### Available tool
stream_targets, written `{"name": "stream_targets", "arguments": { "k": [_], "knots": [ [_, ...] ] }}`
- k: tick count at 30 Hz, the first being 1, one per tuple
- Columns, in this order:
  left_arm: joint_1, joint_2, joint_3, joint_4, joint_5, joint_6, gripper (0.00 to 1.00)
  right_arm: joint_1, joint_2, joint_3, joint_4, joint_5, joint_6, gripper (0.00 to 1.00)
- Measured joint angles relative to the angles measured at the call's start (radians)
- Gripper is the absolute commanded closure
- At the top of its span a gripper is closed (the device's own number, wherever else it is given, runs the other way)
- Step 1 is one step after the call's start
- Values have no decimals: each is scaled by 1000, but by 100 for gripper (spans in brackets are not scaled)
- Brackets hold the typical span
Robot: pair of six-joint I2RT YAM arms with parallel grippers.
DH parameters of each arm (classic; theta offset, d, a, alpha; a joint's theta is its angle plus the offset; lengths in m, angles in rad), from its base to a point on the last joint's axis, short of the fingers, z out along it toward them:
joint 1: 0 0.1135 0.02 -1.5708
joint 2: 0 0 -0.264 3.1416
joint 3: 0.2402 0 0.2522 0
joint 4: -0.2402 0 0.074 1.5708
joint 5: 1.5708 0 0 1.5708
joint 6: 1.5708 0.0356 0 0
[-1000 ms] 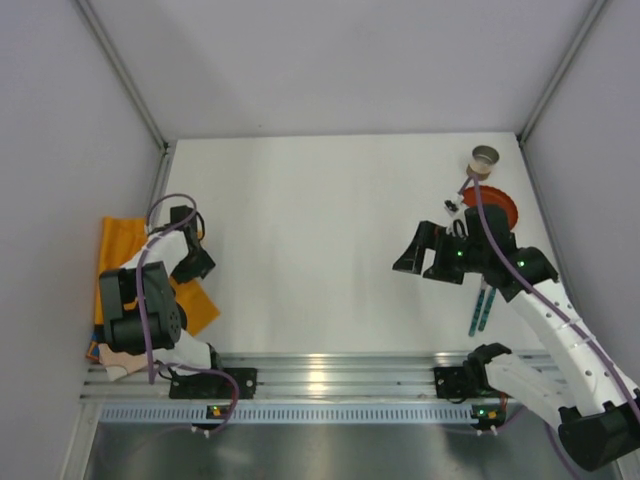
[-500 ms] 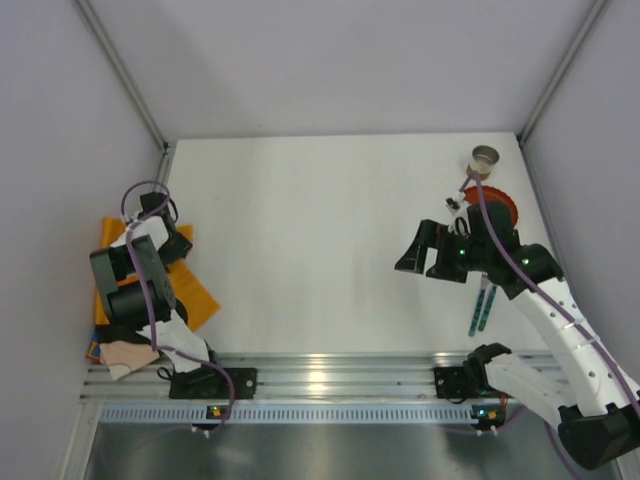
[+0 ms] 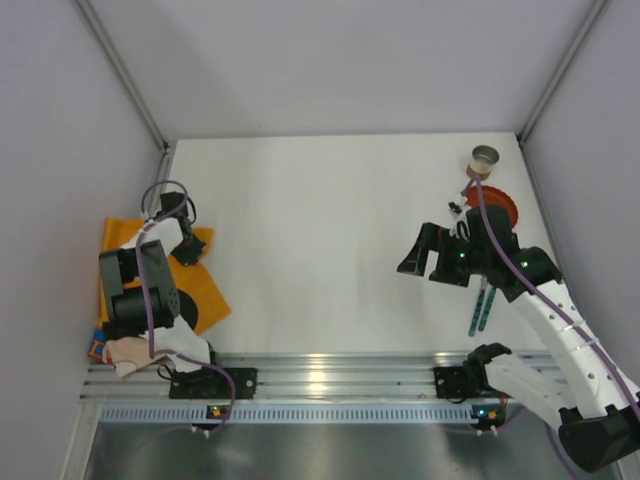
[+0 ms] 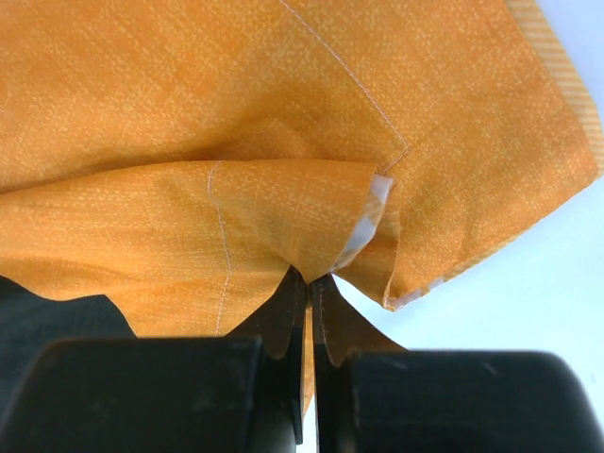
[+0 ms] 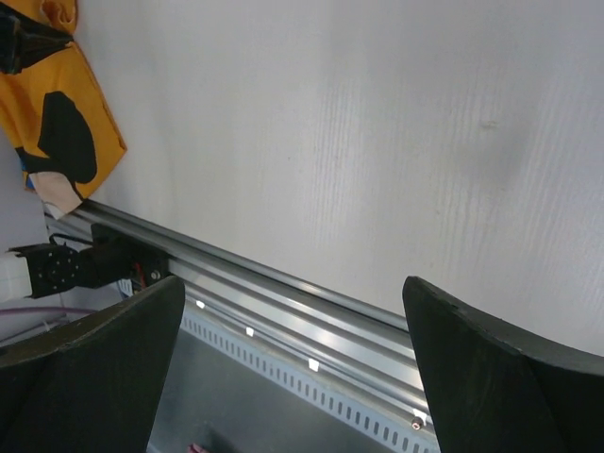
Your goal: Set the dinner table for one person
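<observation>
The orange placemat (image 3: 125,240) lies crumpled at the left edge of the white dinner table (image 3: 320,220). My left gripper (image 3: 192,250) is at the cloth's right edge. In the left wrist view its jaws (image 4: 310,278) are shut on a raised fold of the orange placemat (image 4: 236,113), with bare table (image 4: 538,311) to the right. My right gripper (image 3: 425,255) hovers over the table's right half. It stands wide open (image 5: 293,283) with nothing between its fingers (image 5: 500,377).
A metal cup (image 3: 485,157) stands at the far right corner, with a red plate (image 3: 502,207) just in front of it, partly under the right arm. Teal-handled cutlery (image 3: 480,310) lies near the right front. The aluminium rail (image 5: 283,302) runs along the near edge.
The left gripper has gone from open to shut on the placemat's fold. The left arm swung left and came back, and the cloth now reaches slightly further right. The right arm has hardly moved.
</observation>
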Motion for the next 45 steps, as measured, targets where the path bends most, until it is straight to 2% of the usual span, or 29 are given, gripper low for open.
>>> {"name": "stream_targets", "arguments": {
  "k": [4, 8, 11, 14, 18, 23, 27, 28, 29, 30, 33, 38, 42, 45],
  "knots": [
    [-193, 7, 29, -87, -4, -55, 100, 0, -18, -17, 0, 13, 1, 0],
    [-459, 65, 141, -174, 16, -126, 100, 0, -39, -27, -1, 24, 3, 0],
    [-622, 154, 280, -223, 27, -170, 100, 0, -61, -26, 0, 35, 11, 0],
    [-756, 297, 487, -278, 29, -201, 100, 0, -90, -27, 0, 46, 20, 0],
    [-875, 478, 759, -333, 54, -227, 100, 0, -130, -27, -2, 61, 27, 0],
    [-954, 641, 1054, -387, 144, -259, 100, 0, -164, -26, -18, 82, 34, 0],
    [-964, 696, 1144, -373, 241, -298, 100, 0, -187, -26, -43, 105, 38, 0],
    [-966, 700, 1144, -364, 271, -306, 94, 0, -191, -26, -50, 113, 40, 0],
    [-968, 705, 1144, -346, 319, -319, 65, 0, -193, -26, -55, 118, 43, 0],
    [-968, 710, 1144, -321, 357, -325, 2, 0, -193, -26, -61, 124, 43, 0],
    [-983, 729, 1144, -193, 501, -372, 2, 0, -197, -26, -71, 136, 46, 0],
    [-1025, 714, 1136, 5, 655, -430, 1, 0, -182, -26, -71, 140, 46, 0],
    [-1023, 618, 1094, 83, 705, -465, 2, 0, -159, -50, -28, 121, 56, 0],
    [-973, 484, 1037, 102, 711, -475, 1, 0, -132, -126, 50, 80, 77, 0]
  ]
}}
